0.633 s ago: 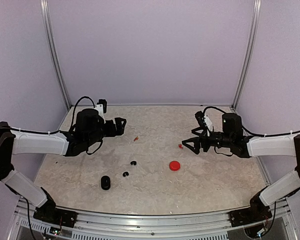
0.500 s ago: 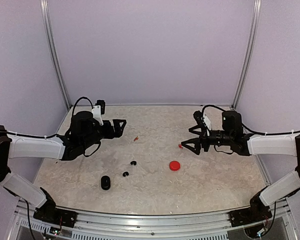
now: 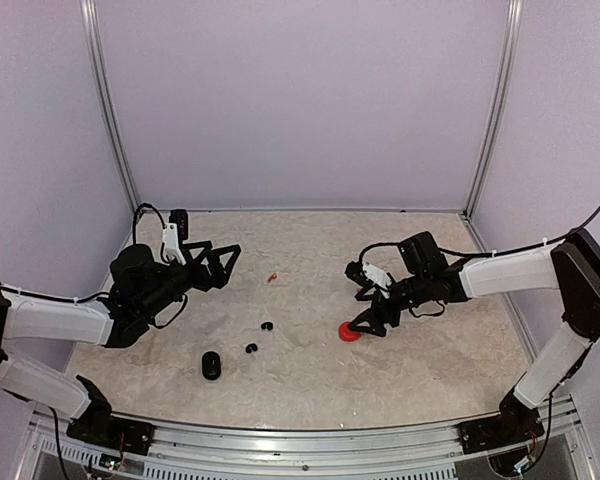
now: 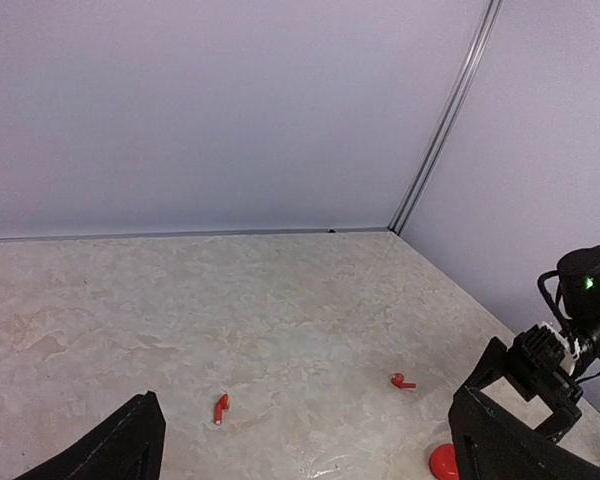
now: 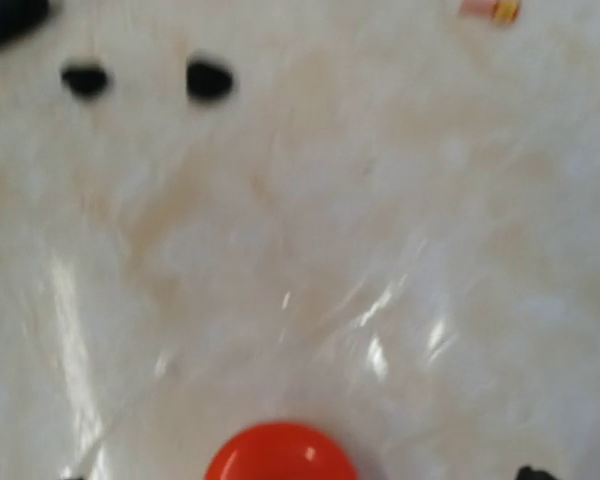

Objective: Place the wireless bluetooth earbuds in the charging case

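A red charging case (image 3: 350, 333) lies right of centre, and my right gripper (image 3: 361, 327) hangs low over it, open, with the case (image 5: 280, 456) between its spread fingers and untouched. One red earbud (image 3: 271, 277) lies mid-table. The left wrist view shows it (image 4: 221, 407) and a second red earbud (image 4: 401, 381) near the right arm. Two black earbuds (image 3: 267, 326) (image 3: 251, 348) lie close to a black charging case (image 3: 211, 366). My left gripper (image 3: 223, 267) hovers open and empty at the left, pointing towards the red earbuds.
The marbled table (image 3: 430, 370) is enclosed by lilac walls with metal corner posts (image 3: 485, 120). The right arm (image 4: 570, 330) shows at the right edge of the left wrist view. The right wrist view is blurred.
My right arm swung left and down from beside the red earbud to the red case. My left arm drew back to the left and rose a little.
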Tool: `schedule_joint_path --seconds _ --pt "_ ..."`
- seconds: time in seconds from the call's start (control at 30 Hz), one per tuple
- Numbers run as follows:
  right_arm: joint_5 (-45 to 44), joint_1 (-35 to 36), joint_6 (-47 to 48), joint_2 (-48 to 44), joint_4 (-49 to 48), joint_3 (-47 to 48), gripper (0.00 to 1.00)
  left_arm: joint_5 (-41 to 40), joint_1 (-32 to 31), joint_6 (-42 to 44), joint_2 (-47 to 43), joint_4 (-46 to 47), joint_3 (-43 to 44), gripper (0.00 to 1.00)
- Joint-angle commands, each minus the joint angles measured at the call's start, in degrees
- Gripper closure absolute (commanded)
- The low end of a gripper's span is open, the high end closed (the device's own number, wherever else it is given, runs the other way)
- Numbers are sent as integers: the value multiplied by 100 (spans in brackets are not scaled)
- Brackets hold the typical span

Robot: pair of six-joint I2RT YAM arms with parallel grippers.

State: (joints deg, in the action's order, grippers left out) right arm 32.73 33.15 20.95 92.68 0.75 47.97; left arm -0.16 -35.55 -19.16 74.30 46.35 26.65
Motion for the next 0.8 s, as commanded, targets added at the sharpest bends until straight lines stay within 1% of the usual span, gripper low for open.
schedule_joint_path --seconds 0.0,0.17,0.33,0.77 --pt "-520 156 305 213 419 125 9 180 57 124 -135 747 -225 1" --pt "-837 251 444 490 553 187 14 330 64 217 -148 1136 -410 1" --pt "-832 314 566 603 522 185 19 472 66 280 -121 1547 -550 1" --pt "-1111 565 831 920 697 307 27 502 74 160 103 1649 -479 1"
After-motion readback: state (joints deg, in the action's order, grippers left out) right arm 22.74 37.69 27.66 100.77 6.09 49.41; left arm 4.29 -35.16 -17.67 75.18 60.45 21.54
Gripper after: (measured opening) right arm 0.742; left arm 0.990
